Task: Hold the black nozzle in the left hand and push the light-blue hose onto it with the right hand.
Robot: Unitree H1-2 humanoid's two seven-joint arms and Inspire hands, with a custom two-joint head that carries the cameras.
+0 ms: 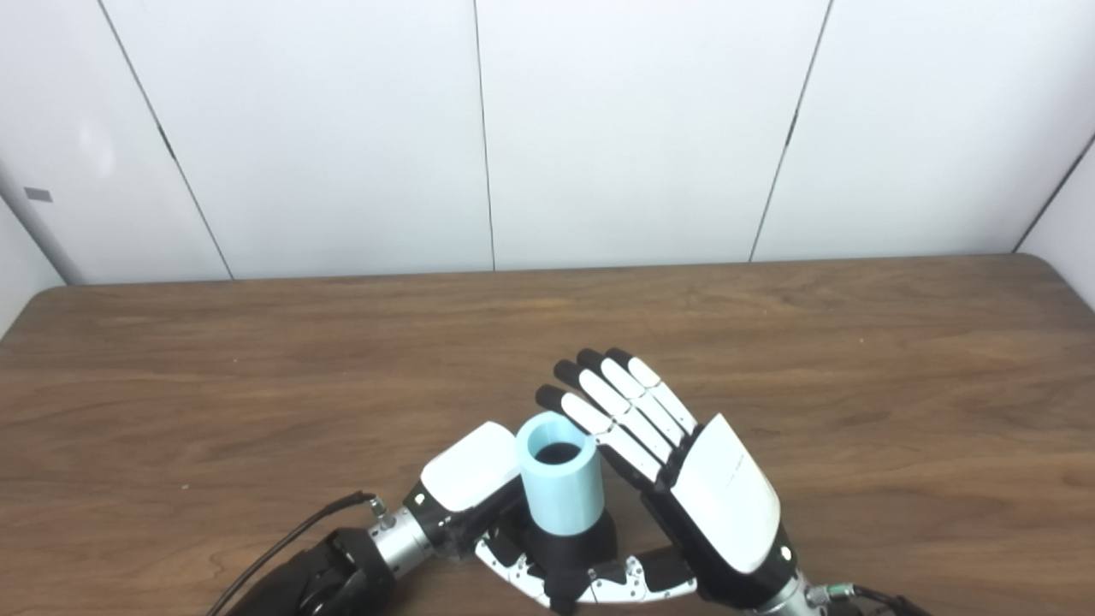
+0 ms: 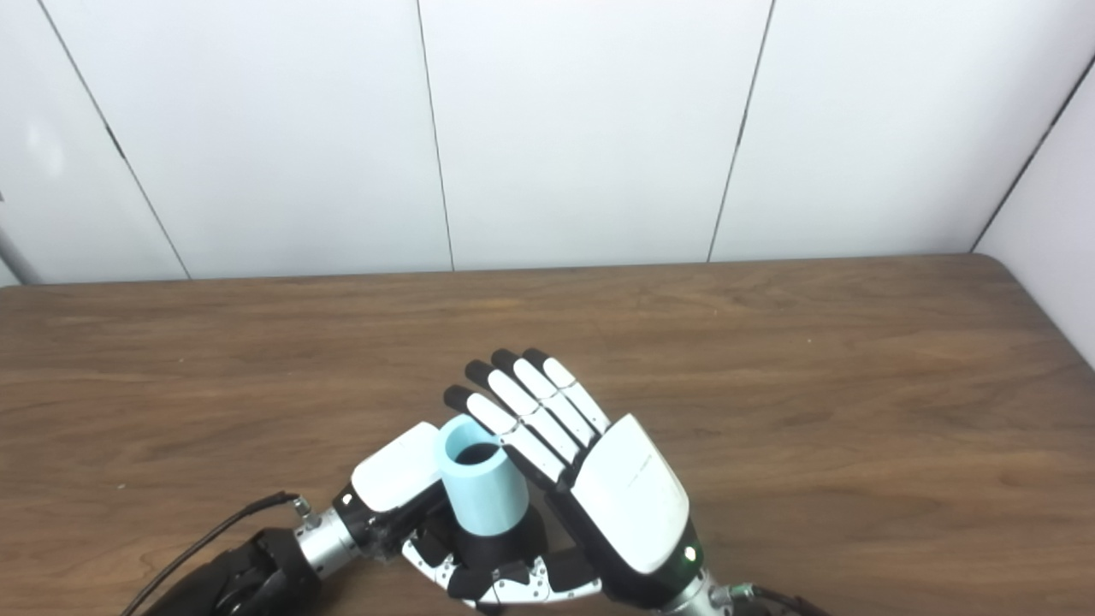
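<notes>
Near the front edge of the brown wood-grain worktop (image 1: 257, 359), the short light-blue cylindrical hose (image 1: 560, 486) stands upright with its open mouth facing up, its lower end seated on the black nozzle (image 1: 571, 541), of which only a dark collar shows below the blue. The left hand (image 1: 505, 522), white-backed with black and silver fingers, comes in from the lower left and is closed around that black nozzle: its thumb reaches across the front under the hose, and its white back lies just beside the hose's left wall. The right hand (image 1: 676, 479) rises from the lower right with its fingers (image 1: 612, 402) straight, close together and pointing up and to the left; it grips nothing, and its lowest finger lies against or just beside the upper right rim of the hose, though whether they actually touch I cannot tell. The left eye view shows a strip of the left-hand wall panel and the black cable (image 1: 291, 535) leading into the left wrist more fully; the right eye view shows more of the white wall (image 2: 1052, 214) at the right corner and a small green light (image 2: 686, 553) on the right wrist, hidden in the other view. White panelled wall closes off the back.
</notes>
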